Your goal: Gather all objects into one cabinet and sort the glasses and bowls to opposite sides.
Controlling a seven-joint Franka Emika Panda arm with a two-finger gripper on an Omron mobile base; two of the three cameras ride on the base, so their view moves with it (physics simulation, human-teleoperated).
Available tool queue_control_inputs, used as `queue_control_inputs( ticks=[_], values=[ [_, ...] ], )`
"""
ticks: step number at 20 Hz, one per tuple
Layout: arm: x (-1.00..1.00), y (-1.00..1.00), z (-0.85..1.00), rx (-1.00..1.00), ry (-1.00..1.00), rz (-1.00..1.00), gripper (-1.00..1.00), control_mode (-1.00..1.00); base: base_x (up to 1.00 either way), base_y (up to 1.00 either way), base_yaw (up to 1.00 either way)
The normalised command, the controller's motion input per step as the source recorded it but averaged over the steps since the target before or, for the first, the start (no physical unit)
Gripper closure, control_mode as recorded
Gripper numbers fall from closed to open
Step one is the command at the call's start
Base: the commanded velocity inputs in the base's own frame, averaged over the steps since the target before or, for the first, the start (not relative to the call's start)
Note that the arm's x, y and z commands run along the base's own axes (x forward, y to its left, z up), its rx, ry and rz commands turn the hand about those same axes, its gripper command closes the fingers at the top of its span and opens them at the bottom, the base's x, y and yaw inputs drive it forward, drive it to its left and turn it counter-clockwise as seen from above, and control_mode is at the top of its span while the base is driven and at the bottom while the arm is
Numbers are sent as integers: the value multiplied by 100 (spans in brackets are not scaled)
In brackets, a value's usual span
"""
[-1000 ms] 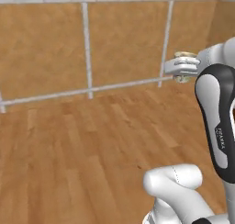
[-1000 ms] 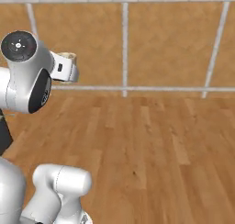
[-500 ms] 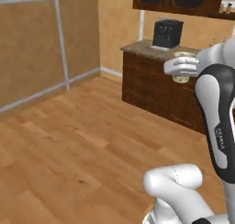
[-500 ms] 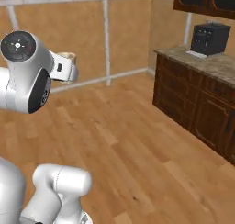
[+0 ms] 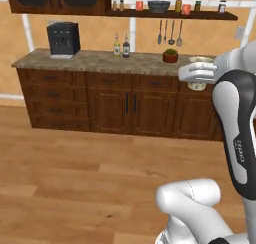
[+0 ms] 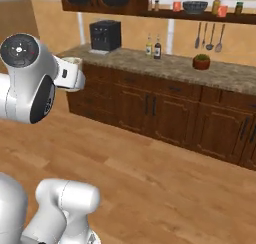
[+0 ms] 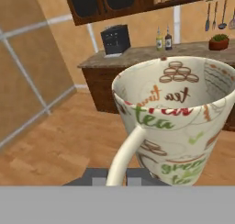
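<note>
The gripper sits at the right of the left base view, level with the counter top, and its fingers are clenched on a cream ceramic mug printed with "tea" lettering in green and red; the fingertips themselves are hidden behind the mug, so the exact hold, perhaps near the handle, is hard to make out. In the hand view the mug takes up the centre and right of the frame, upright, its pale curved handle running down to the bottom edge. In the right base view the same mug shows at the upper left, just beside the arm's round white joint. The long dark brown open wall shelf runs along the top of the left base view, well apart from the mug; on it stand a wide dark grey ribbed bowl and two coral-orange cups, one left and one right of the bowl. Below, the speckled stone counter carries a black coffee machine, two bottles and a small potted plant in a terracotta pot.
</note>
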Motion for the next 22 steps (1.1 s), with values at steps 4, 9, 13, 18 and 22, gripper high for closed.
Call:
queue_control_inputs(
  ticks=[4, 9, 13, 18, 22],
  values=[
    [0, 0, 0, 0, 0, 0, 100, 100, 10, 35, -83],
    [0, 0, 0, 0, 0, 0, 100, 100, 32, 46, -30],
    [0, 0, 0, 0, 0, 0, 100, 100, 42, 25, 2],
    [0, 0, 0, 0, 0, 0, 100, 100, 76, 13, -3],
    [0, 0, 0, 0, 0, 0, 100, 100, 75, 27, -5]
  ],
)
